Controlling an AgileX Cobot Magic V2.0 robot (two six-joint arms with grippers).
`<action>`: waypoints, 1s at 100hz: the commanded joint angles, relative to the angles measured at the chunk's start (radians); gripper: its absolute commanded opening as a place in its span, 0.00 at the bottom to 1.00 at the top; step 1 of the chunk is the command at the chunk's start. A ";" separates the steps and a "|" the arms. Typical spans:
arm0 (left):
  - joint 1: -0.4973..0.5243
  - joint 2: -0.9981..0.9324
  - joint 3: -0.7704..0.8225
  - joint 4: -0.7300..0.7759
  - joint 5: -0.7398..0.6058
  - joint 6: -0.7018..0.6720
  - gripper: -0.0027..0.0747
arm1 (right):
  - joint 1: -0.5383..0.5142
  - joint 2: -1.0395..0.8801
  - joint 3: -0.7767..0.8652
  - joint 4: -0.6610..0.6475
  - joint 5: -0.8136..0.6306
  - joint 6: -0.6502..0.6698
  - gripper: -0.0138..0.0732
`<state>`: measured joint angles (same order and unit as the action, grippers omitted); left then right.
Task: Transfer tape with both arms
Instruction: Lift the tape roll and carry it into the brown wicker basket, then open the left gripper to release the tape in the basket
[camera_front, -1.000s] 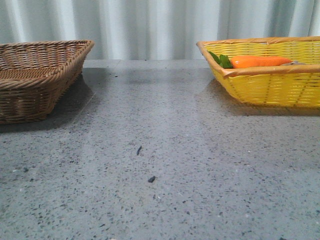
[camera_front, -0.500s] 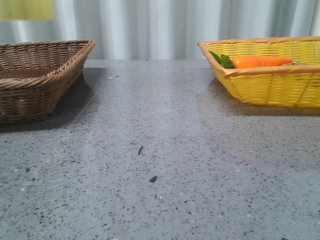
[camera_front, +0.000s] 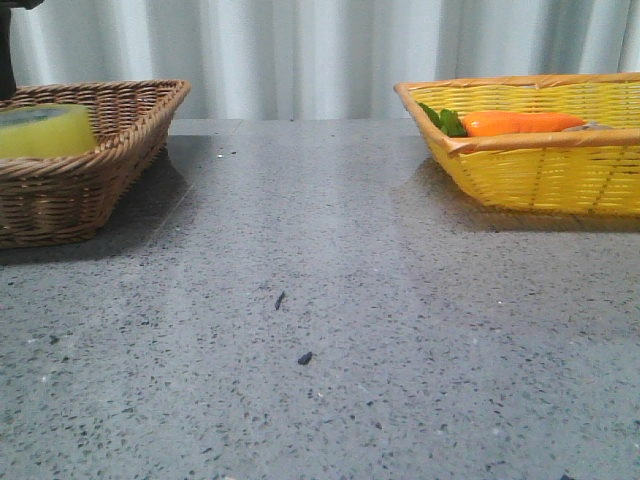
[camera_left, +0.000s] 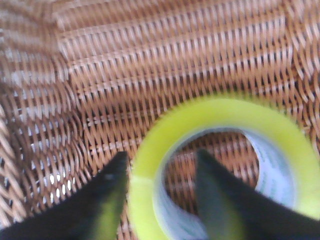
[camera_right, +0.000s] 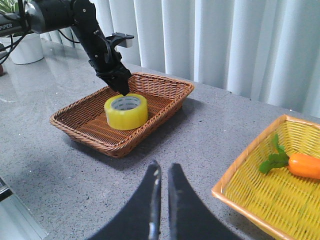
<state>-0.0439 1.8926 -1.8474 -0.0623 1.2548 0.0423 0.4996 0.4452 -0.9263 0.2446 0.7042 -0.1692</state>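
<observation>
The yellow tape (camera_front: 45, 130) lies flat on the floor of the brown wicker basket (camera_front: 100, 170) at the far left. In the left wrist view my left gripper (camera_left: 160, 160) straddles the roll's wall (camera_left: 220, 115), one finger outside and one in the core, with small gaps on both sides. The right wrist view shows the tape (camera_right: 126, 111) in the basket (camera_right: 100, 137), with the left gripper (camera_right: 121, 90) at its far rim. My right gripper (camera_right: 164, 167) is shut and empty above the table, well away from the tape.
A yellow basket (camera_front: 540, 180) at the far right holds an orange carrot (camera_front: 520, 123) with green leaves. It also shows in the right wrist view (camera_right: 240, 185). Grey speckled tabletop lies between the two baskets. White curtains hang behind.
The tape was out of view, then appeared at the top left of the front view, and has come down into the brown basket with the left arm.
</observation>
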 joint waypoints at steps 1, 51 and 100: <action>-0.001 -0.069 -0.026 -0.013 -0.022 -0.030 0.63 | -0.003 0.011 -0.021 0.010 -0.086 0.001 0.10; -0.237 -0.509 0.233 0.033 -0.637 -0.035 0.36 | -0.003 -0.083 0.074 -0.140 -0.145 0.001 0.10; -0.462 -1.065 1.182 -0.124 -1.038 -0.036 0.08 | -0.003 -0.286 0.219 -0.356 -0.117 0.001 0.10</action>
<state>-0.4957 0.8819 -0.7245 -0.1132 0.3270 0.0174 0.4996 0.1451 -0.6885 -0.0869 0.6126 -0.1692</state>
